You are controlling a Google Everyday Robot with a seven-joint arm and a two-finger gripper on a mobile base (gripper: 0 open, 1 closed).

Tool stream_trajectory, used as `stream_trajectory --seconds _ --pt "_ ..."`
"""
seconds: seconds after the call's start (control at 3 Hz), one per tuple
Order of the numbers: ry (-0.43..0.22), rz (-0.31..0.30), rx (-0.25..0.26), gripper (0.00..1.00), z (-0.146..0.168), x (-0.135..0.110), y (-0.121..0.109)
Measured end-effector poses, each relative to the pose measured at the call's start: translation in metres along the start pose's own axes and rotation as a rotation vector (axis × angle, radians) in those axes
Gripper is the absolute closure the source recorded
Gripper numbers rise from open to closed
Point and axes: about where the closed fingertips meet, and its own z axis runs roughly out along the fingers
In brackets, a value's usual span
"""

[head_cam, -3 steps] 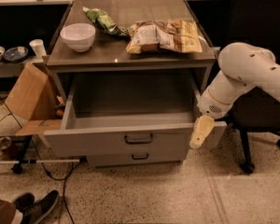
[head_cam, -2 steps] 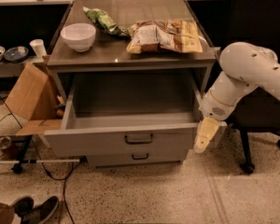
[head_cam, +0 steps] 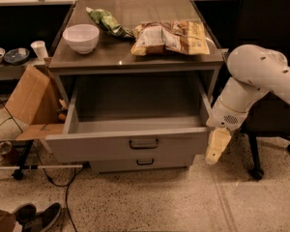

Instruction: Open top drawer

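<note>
The top drawer (head_cam: 101, 149) is a wide grey metal drawer, pulled far out of the cabinet, with its inside bare. Its small black loop handle (head_cam: 143, 143) sits at the centre of the front. A shorter grey drawer (head_cam: 142, 163) below it stays in, with a like handle. My gripper (head_cam: 216, 149) hangs from the white arm (head_cam: 253, 76) just right of the drawer's front right corner, pointing down at the floor and apart from the handle.
On the cabinet top (head_cam: 87, 59) stand a white bowl (head_cam: 80, 37), a green bag (head_cam: 104, 21) and snack bags (head_cam: 169, 36). A cardboard box (head_cam: 31, 98) leans at the left. A black office chair (head_cam: 268, 23) stands at the right. Cables and shoes (head_cam: 36, 217) lie on the floor.
My gripper has shifted slightly to the right beside the drawer's right corner. The drawer stays pulled out as before.
</note>
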Motion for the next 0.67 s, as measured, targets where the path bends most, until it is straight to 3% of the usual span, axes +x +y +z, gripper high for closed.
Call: stream_trajectory --seconds 0.67 --pt "0.037 -0.041 -0.09 0.6 0.0064 0.0046 0.0188"
